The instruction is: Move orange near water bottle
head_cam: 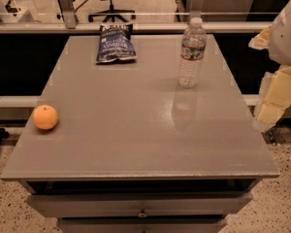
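The orange point(45, 117) is small and round and sits near the left edge of the grey table point(136, 125). The water bottle point(191, 52) is clear plastic with a white cap and a pale label. It stands upright at the back right of the table. My gripper point(275, 98) hangs at the far right of the view, beyond the table's right edge. It is well away from the orange and holds nothing that I can see. The white arm housing point(287, 33) sits above it.
A dark blue chip bag point(115, 43) lies flat at the back of the table, left of the bottle. Drawers point(141, 205) run below the table's front edge. An office chair point(110, 4) stands behind a rail in the background. The floor is speckled.
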{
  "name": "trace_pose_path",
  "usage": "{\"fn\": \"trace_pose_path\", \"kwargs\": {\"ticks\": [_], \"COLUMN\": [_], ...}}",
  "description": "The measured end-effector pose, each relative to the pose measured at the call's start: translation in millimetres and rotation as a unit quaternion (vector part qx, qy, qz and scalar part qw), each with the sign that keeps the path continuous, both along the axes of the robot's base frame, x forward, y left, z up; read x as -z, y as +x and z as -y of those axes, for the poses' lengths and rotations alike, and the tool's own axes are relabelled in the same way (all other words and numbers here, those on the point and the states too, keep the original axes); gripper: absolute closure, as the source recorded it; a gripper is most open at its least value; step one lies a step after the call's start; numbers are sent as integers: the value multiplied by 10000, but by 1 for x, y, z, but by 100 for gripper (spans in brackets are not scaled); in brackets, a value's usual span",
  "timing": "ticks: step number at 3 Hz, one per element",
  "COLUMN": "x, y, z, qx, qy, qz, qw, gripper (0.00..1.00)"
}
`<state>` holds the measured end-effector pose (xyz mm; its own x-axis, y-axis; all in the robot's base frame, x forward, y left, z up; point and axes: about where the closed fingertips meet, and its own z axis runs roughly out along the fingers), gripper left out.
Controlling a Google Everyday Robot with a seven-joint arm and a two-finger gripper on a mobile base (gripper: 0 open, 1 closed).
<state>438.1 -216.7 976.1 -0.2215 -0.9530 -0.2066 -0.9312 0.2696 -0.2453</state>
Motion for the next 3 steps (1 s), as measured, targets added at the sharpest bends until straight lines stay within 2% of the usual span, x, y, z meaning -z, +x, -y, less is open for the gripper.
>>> {"fn": "trace_pose_path", "kwargs": {"ticks": [1, 2, 3], "x": [0, 13, 35], "y": [0, 6, 25], "z": [0, -31, -98], "qx": [0, -101, -210], "qy": [1, 530, 1557], "qz": [1, 35, 14], "qw": [10000, 9985, 9876], "gripper": [0, 0, 0]}}
